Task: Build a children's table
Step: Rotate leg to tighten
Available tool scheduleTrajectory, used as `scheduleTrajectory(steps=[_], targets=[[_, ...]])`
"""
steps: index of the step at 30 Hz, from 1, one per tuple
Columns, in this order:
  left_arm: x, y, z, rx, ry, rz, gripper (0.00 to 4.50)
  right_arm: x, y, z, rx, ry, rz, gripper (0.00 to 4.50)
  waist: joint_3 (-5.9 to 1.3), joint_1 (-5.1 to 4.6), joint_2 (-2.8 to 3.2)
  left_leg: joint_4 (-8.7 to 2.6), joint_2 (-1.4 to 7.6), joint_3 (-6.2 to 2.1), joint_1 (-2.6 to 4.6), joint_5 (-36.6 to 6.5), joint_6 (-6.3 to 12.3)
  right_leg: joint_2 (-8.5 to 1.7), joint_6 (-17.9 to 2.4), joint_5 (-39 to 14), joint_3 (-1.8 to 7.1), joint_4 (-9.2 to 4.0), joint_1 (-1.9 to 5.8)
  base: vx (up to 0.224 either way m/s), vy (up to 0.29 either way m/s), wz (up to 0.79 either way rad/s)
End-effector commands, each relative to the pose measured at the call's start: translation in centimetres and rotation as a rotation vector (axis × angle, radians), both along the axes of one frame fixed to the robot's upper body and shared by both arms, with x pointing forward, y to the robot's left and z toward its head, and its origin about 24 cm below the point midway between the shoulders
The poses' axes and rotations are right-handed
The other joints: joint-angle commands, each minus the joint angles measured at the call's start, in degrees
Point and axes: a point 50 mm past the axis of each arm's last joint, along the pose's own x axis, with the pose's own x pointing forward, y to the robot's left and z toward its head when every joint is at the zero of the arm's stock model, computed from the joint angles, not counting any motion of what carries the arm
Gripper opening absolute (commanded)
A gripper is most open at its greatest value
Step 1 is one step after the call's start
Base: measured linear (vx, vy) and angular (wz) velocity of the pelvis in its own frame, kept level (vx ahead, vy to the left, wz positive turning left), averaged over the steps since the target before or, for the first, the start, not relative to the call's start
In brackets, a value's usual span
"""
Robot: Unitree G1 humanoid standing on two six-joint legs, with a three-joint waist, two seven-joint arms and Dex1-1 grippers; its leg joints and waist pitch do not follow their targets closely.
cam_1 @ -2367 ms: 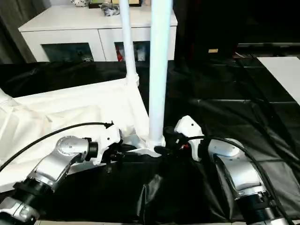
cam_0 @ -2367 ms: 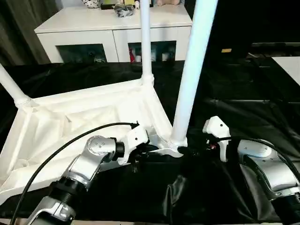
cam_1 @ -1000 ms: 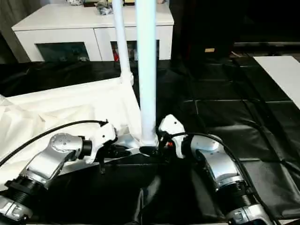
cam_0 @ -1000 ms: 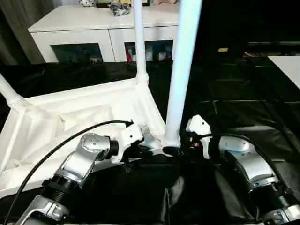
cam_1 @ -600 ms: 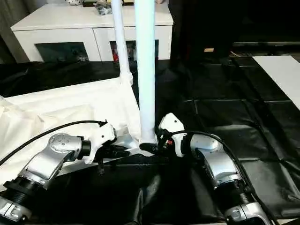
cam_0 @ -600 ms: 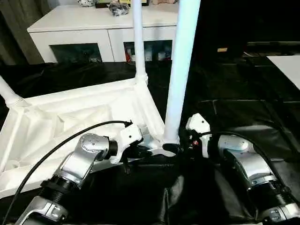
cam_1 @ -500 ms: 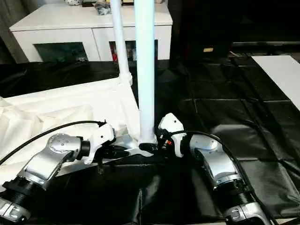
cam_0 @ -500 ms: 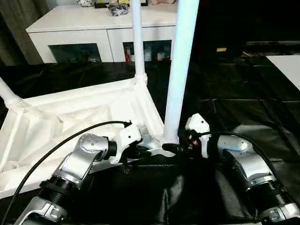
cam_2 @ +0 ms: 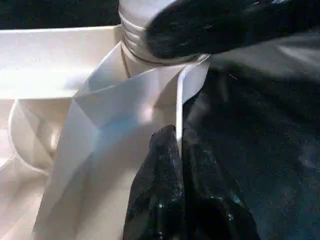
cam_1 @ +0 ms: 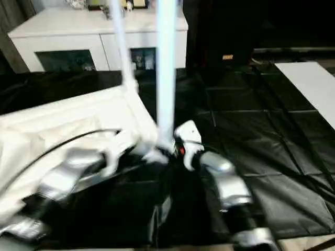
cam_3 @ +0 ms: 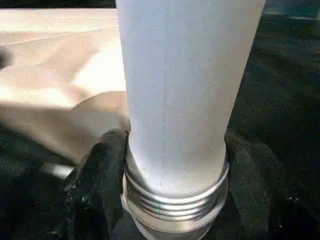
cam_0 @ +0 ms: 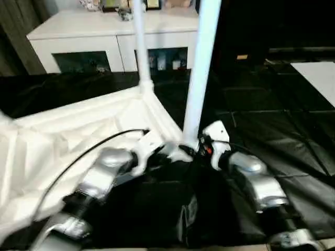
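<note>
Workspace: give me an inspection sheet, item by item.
Surface: black sheet, creased.
Job's things: tabletop lies underside up; near leg upright in its corner socket; far leg upright at the far corner.
Clutter: nothing seen.
End effectors: left end effector shut on the tabletop's edge; right end effector around the near leg's threaded base.
Cables: black cable over the left arm.
Surroundings: white cabinet behind.

Smooth white plastic on glossy black sheeting

The leg [cam_3: 180, 100] looks matt and smooth, ridged at its base; the tabletop [cam_0: 78, 130] shows soft sheen; forearms [cam_0: 251, 183] gleam silver; the counter's black sheet [cam_0: 293, 141] is creased, shiny.
</note>
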Motion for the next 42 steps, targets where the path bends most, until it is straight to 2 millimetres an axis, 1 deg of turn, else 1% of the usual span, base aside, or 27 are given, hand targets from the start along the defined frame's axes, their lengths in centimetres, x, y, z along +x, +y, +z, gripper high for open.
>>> scheduleTrajectory(steps=[1, 3, 4, 6, 7, 9, 10, 11, 15, 16, 18, 19, 20, 22, 23, 24, 25, 27, 29, 31, 32, 34, 36, 37, 39, 40, 42], targets=[[0.8, 0.3, -1.4, 0.057, 0.016, 0.195, 0.0, 0.1, -1.4, -2.1, -0.075, 0.087, -0.238, 2.62, -2.12, -0.12, -0.95, -4.85, 2.5, -1.43, 0.71, -19.3, -0.68, -4.38, -8.6, -24.7, 2.48, -6.09, 0.93, 0.0, 0.0, 0.0], [1.3, -0.7, -1.6, 0.082, 0.016, 0.233, 0.0, 0.2, -0.2, -2.2, -0.084, 0.08, -0.272, 2.62, -2.12, -0.13, -0.88, -4.9, 2.37, -1.51, 0.87, -19.9, -1.08, -4.4, -8.0, -26.1, 2.43, -6.33, 0.76, 0.0, 0.0, 0.0], [1.4, -1.2, -1.6, 0.089, 0.011, 0.24, 0.0, 0.3, 0.5, -2.2, -0.087, 0.077, -0.276, 2.62, -2.17, 0.02, -0.7, -4.9, 2.39, -1.55, 0.82, -19.6, -1.0, -4.46, -7.9, -25.3, 2.49, -6.39, 0.74, 0.0, 0.0, 0.0], [1.5, -1.9, -1.7, 0.093, 0.016, 0.225, 0.0, 0.2, 2.1, -2.1, -0.052, 0.076, -0.225, 2.62, -2.22, 0.05, -0.96, -4.98, 2.32, -1.58, 0.5, -19.5, -0.5, -4.46, -7.9, -23.6, 2.47, -6.28, 1.01, 0.0, 0.0, 0.0], [1.5, -2.3, -1.7, 0.098, 0.017, 0.213, 0.0, 0.2, 2.9, -1.7, 0.002, 0.065, -0.188, 2.62, -2.27, 0.25, -0.72, -4.96, 2.4, -1.57, 0.48, -19.3, -0.05, -4.6, -8.0, -22.7, 2.5, -6.27, 1.02, 0.0, 0.0, 0.0], [1.5, -2.3, -1.7, 0.105, 0.014, 0.206, 0.0, 0.3, 3.1, -1.3, 0.018, 0.037, -0.183, 2.62, -2.32, 0.23, -0.78, -5.03, 2.45, -1.56, 0.27, -18.8, 0.48, -4.6, -8.4, -21.2, 2.49, -6.16, 1.18, 0.0, 0.0, 0.0], [1.5, -2.3, -1.7, 0.106, 0.017, 0.197, 0.0, 0.3, 3.1, -0.8, 0.018, 0.006, -0.173, 3.17, -2.31, 0.26, -0.84, -5.01, 2.47, -1.48, 0.23, -18.7, 0.67, -4.56, -8.5, -20.4, 2.46, -6.13, 1.15, 0.0, 0.0, 0.0], [1.5, -2.2, -1.8, 0.108, 0.02, 0.188, 0.0, 0.4, 3.1, -0.5, 0.017, -0.02, -0.164, 3.17, -2.31, 0.38, -0.72, -5.01, 2.53, -1.44, 0.37, -18.7, 0.8, -4.59, -8.9, -20.0, 2.47, -6.12, 1.07, 0.0, 0.0, 0.0], [1.2, -1.6, -1.9, 0.132, 0.029, 0.115, 0.0, 0.8, 2.0, 0.8, 0.024, -0.084, -0.152, 3.52, -2.31, 0.26, -0.98, -5.26, 2.58, -1.63, -0.18, -18.1, 1.26, -4.68, -8.2, -20.6, 2.32, -6.03, 1.54, 0.0, 0.0, 0.0], [0.9, -1.3, -1.9, 0.135, 0.039, 0.081, 0.0, 0.8, 1.3, 1.3, 0.036, -0.098, -0.116, 3.52, -2.29, 0.27, -1.03, -5.29, 2.62, -1.67, -0.25, -18.1, 1.3, -4.69, -8.1, -20.6, 2.29, -6.06, 1.77, 0.0, 0.0, 0.0], [0.5, -0.8, -2.0, 0.142, 0.053, 0.007, 0.0, 0.5, 0.4, 2.0, 0.046, -0.115, -0.035, 3.52, -2.28, 0.29, -1.05, -5.27, 2.78, -1.67, -0.35, -18.1, 1.72, -4.76, -8.1, -20.6, 2.37, -6.02, 1.66, 0.0, 0.0, 0.0], [0.3, -0.6, -2.0, 0.14, 0.068, -0.008, 0.0, 0.2, -0.1, 2.2, 0.046, -0.11, 0.011, 3.52, -2.33, 0.25, -1.27, -5.23, 2.75, -1.62, -0.55, -16.7, 2.2, -4.67, -8.3, -19.0, 2.36, -5.88, 2.05, 0.0, 0.0, 0.0], [-0.2, -0.1, -1.9, 0.124, 0.086, -0.062, 0.0, -0.7, -1.0, 2.2, 0.028, -0.094, 0.127, 3.52, -2.48, 0.55, -1.18, -5.04, 2.93, -1.56, -0.58, -15.2, 2.93, -4.74, -8.9, -16.7, 2.4, -5.72, 2.07, 0.0, 0.0, 0.0], [-0.6, 0.2, -1.8, 0.11, 0.091, -0.117, 0.0, -1.7, -1.7, 2.2, 0.015, -0.068, 0.242, 3.52, -2.75, 0.71, -1.03, -4.6, 2.99, -1.26, -0.48, -12.5, 3.86, -4.72, -10.7, -11.6, 2.49, -5.31, 2.01, 0.028, -0.008, 0.02], [-0.9, 0.4, -1.6, 0.092, 0.104, -0.154, 0.0, -2.3, -2.1, 2.2, -0.002, -0.058, 0.312, 3.52, -2.96, 0.95, -1.03, -4.23, 3.05, -1.27, -0.72, -10.1, 4.76, -4.64, -12.1, -6.6, 2.41, -4.72, 2.41, 0.065, -0.01, 0.02], [-1.4, 0.8, -1.3, 0.077, 0.107, -0.222, 0.0, -3.3, -2.7, 2.1, -0.018, -0.033, 0.418, 3.52, -3.01, 1.03, -1.12, -4.13, 3.06, -1.27, -0.89, -8.9, 5.24, -4.59, -12.6, -4.1, 2.35, -4.44, 2.59, 0.065, -0.01, 0.02], [-1.4, 0.8, -1.3, 0.078, 0.106, -0.226, 0.0, -3.4, -2.7, 2.1, -0.018, -0.031, 0.424, 3.52, -3.22, 1.25, -0.92, -3.82, 3.07, -1.14, -0.69, -7.3, 6.23, -4.59, -13.7, 0.0, 2.34, -4.14, 2.45, 0.061, -0.007, 0.01], [-2.1, 1.2, -0.9, 0.056, 0.119, -0.312, 0.0, -4.3, -3.2, 2.0, -0.028, 0.002, 0.517, 3.52, -3.27, 1.34, -0.96, -3.64, 2.97, -1.06, -0.7, -6.1, 7.33, -4.53, -15.1, 3.2, 2.13, -3.75, 2.57, 0.0, 0.0, 0.0], [-2.6, 1.3, -0.5, 0.044, 0.108, -0.376, 0.0, -4.8, -3.5, 1.9, -0.043, 0.027, 0.574, 3.52, -3.19, 1.43, -1.08, -3.67, 3.16, -1.04, -0.68, -6.2, 7.45, -4.5, -15.5, 3.1, 2.14, -3.67, 2.56, 0.0, 0.0, 0.0], [-3.1, 1.5, 0.0, 0.033, 0.102, -0.428, 0.0, -5.0, -3.6, 2.0, -0.059, 0.039, 0.606, 3.52, -3.04, 1.68, -0.84, -3.87, 3.43, -1.11, -0.49, -7.3, 7.02, -4.5, -15.7, 1.3, 2.1, -3.7, 2.44, 0.0, 0.0, 0.0], [-3.3, 1.6, 0.1, 0.034, 0.099, -0.44, 0.0, -4.9, -3.6, 2.1, -0.056, 0.035, 0.598, 3.52, -2.92, 1.64, -0.76, -4.03, 3.43, -1.08, -0.35, -8.8, 6.23, -4.44, -15.7, -1.0, 2.07, -3.89, 2.27, 0.0, 0.0, 0.0], [-3.6, 1.8, 0.3, 0.031, 0.107, -0.462, 0.0, -4.6, -3.4, 2.4, -0.041, 0.02, 0.593, 3.52, -2.64, 1.56, -1.12, -4.28, 3.38, -1.07, -0.24, -11.4, 4.82, -4.47, -15.2, -5.7, 2.14, -4.29, 2.2, 0.0, 0.0, 0.0], [-3.9, 2.0, 0.3, 0.027, 0.115, -0.477, 0.0, -4.4, -3.2, 2.6, -0.035, 0.011, 0.594, 3.52, -2.54, 1.57, -0.93, -4.52, 3.42, -1.12, -0.09, -12.5, 3.48, -4.51, -14.2, -9.5, 2.29, -4.56, 2.03, 0.0, 0.0, 0.0], [-3.9, 2.0, 0.3, 0.028, 0.117, -0.478, 0.0, -4.3, -3.2, 2.7, -0.035, 0.011, 0.595, 3.52, -2.54, 1.55, -1.14, -4.54, 3.41, -1.09, -0.06, -12.5, 3.28, -4.44, -14.1, -9.6, 2.31, -4.55, 2.01, 0.0, 0.0, 0.0], [-4.0, 2.1, 0.3, 0.026, 0.12, -0.479, 0.0, -4.2, -3.2, 2.7, -0.041, 0.013, 0.595, 3.52, -2.7, 1.71, -1.0, -4.37, 3.39, -1.0, 0.13, -11.6, 3.1, -4.45, -14.2, -7.9, 2.44, -4.36, 1.88, 0.0, 0.0, 0.0], [-4.1, 2.2, 0.3, 0.026, 0.123, -0.482, 0.0, -4.0, -3.3, 2.7, -0.048, 0.013, 0.59, 3.52, -2.71, 1.75, -1.15, -4.32, 3.39, -0.94, 0.15, -11.3, 3.15, -4.42, -14.4, -7.3, 2.44, -4.31, 1.83, 0.0, 0.0, 0.0], [-4.2, 2.3, 0.3, 0.025, 0.127, -0.483, 0.0, -3.6, -3.4, 2.7, -0.052, 0.011, 0.569, 3.52, -2.85, 1.89, -1.09, -4.16, 3.31, -0.91, -0.06, -9.6, 3.55, -4.44, -14.7, -4.9, 2.39, -3.96, 2.04, 0.0, 0.0, 0.0]])
